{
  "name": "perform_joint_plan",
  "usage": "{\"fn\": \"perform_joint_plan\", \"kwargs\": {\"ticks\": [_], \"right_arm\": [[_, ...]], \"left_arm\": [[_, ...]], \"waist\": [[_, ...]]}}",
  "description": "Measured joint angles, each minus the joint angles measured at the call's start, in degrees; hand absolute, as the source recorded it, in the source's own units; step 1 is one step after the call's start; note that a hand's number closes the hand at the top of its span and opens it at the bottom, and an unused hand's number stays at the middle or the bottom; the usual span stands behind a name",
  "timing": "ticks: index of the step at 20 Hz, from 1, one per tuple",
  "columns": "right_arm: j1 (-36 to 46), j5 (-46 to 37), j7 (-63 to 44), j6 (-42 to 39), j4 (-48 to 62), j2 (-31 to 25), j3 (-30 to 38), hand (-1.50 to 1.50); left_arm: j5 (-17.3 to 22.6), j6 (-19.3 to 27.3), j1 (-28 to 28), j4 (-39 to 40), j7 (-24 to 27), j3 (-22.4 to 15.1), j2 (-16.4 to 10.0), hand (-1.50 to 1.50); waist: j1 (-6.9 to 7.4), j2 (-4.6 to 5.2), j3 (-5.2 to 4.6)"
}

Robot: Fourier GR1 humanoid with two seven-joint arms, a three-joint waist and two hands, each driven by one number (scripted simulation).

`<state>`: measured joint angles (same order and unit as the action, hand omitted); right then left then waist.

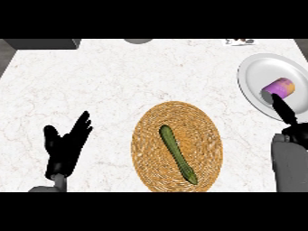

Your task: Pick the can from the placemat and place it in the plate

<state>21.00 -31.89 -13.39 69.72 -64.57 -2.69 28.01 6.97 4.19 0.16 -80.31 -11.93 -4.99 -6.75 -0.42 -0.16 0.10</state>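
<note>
Purple-and-yellow can point(279, 87) lying on its side in the white round plate point(296, 67).
Our black right hand point(301, 133) stretches straight fingers point(283, 110) to its near end, gripping nothing; contact we cannot make out; left hand point(66, 144) rests open, fingers up, beside the woven straw placemat point(149, 149).

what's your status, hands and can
Left hand open, resting lower left. Right hand open, finger at can. Can lying in plate. Green vegetable on placemat, not in the way.
</note>
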Motion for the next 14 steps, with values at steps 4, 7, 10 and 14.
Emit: {"fn": "perform_joint_plan", "kwargs": {"ticks": [4, 7, 10, 14], "right_arm": [[-6.67, 0.56, -1.31, -0.99, -4.94, 1.64, -6.59, -1.5], [-11.42, -1.24, -4.88, -1.35, -8.34, 2.14, -11.3, -1.5], [-14.06, -4.75, -9.66, -0.43, -9.44, 2.35, -16.27, -1.5], [-15.35, -10.5, -16.97, 1.49, -9.2, 2.46, -21.22, -1.5]], "left_arm": [[0.3, -1.01, -1.11, 1.66, 0.72, 0.84, 0.13, 0.0], [0.17, -1.78, 0.36, -0.28, 0.23, 0.95, -0.34, 0.0], [-0.57, -1.66, 1.14, -0.8, 0.5, 0.64, 0.29, 0.0], [-0.85, -1.35, 1.11, -1.47, -0.34, 0.64, 1.02, 0.0]], "waist": [[0.11, 0.02, -0.06], [0.25, 0.03, -0.09], [0.36, 0.06, -0.11], [0.45, 0.09, -0.12]]}}
